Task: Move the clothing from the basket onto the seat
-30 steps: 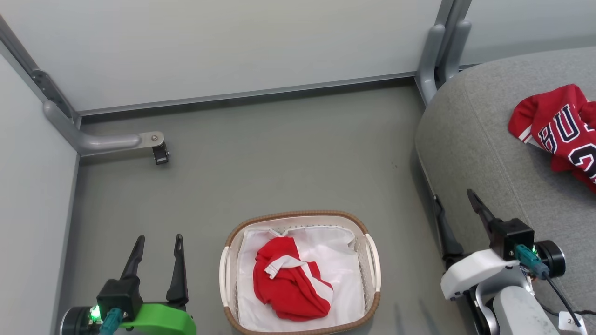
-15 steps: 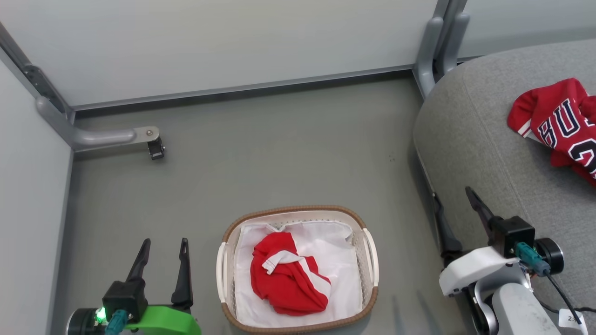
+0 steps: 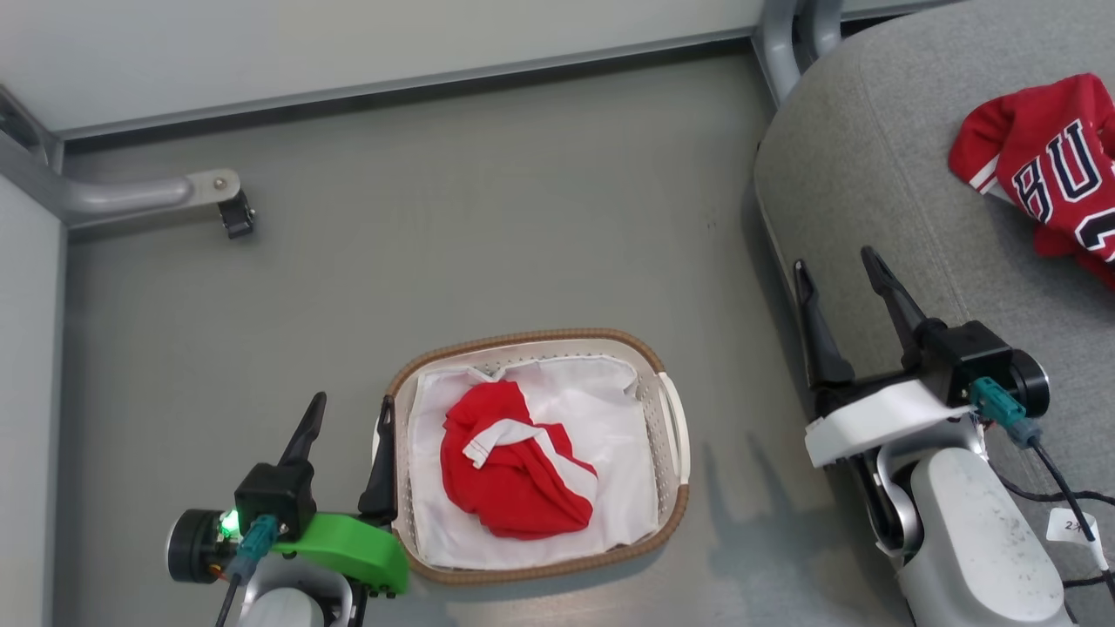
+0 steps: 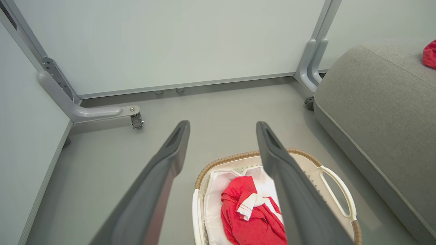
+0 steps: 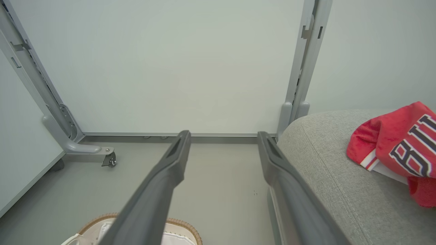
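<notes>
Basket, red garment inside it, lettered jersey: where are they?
basket (image 3: 523, 334), head view, on its brown woven far rim.
red garment (image 3: 514, 498), head view, on its crumpled red middle.
lettered jersey (image 3: 1021, 122), head view, on red cloth above the letters.

The jersey reads "BU"; a cut-off "2" below.

The right gripper holds its two dark fingers spread wide, with grey floor and a pale wall panel between them. At right, the red jersey lies on the grey seat. The basket rim shows at the bottom. A caster stands at left.
</notes>
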You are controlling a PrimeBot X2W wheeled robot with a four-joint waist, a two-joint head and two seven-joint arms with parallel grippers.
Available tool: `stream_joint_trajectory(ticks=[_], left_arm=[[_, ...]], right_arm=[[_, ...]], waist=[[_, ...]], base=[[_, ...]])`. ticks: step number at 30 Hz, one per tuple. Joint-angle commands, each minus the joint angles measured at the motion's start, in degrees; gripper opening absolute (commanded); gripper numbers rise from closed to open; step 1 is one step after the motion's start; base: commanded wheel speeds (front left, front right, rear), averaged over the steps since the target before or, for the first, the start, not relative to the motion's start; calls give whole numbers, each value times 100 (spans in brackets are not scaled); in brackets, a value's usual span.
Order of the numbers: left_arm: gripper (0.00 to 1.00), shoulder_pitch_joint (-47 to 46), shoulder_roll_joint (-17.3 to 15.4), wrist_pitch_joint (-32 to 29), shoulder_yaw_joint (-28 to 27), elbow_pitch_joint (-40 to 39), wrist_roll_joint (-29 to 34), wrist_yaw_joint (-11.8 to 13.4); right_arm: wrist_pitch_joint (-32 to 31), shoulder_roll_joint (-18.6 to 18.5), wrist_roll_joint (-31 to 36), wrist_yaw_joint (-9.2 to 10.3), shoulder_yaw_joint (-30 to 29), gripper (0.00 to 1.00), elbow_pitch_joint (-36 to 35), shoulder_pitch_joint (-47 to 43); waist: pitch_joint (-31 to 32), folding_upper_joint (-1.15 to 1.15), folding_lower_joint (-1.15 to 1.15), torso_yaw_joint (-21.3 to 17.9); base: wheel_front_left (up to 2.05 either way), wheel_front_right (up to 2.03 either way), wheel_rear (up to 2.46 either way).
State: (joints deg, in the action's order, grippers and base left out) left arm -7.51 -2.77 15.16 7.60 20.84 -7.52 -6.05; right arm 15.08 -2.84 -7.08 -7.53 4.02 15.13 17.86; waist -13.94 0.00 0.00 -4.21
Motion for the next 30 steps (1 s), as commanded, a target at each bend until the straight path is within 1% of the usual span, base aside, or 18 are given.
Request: stream_joint_trajectory(ticks=[1, 16, 30], left_arm=[[100, -172, -24, -1, 22, 48, -57, 17], [100, -864, -25, -2, 235, 684, 119, -42], [100, -1766, -29, -2, 419, 1656, 262, -86]], right_arm=[[13, -19, -44, 8, 24, 100, -64, 120], [13, -18, -263, 8, 344, 100, -500, 751], [13, -18, -420, 8, 489, 100, -812, 1273]], waist=[[-345, 0, 0, -166], [-1339, 0, 0, -574], [-2239, 0, 0, -853]], base=[[0, 0, 0], [0, 0, 0], [0, 0, 0]])
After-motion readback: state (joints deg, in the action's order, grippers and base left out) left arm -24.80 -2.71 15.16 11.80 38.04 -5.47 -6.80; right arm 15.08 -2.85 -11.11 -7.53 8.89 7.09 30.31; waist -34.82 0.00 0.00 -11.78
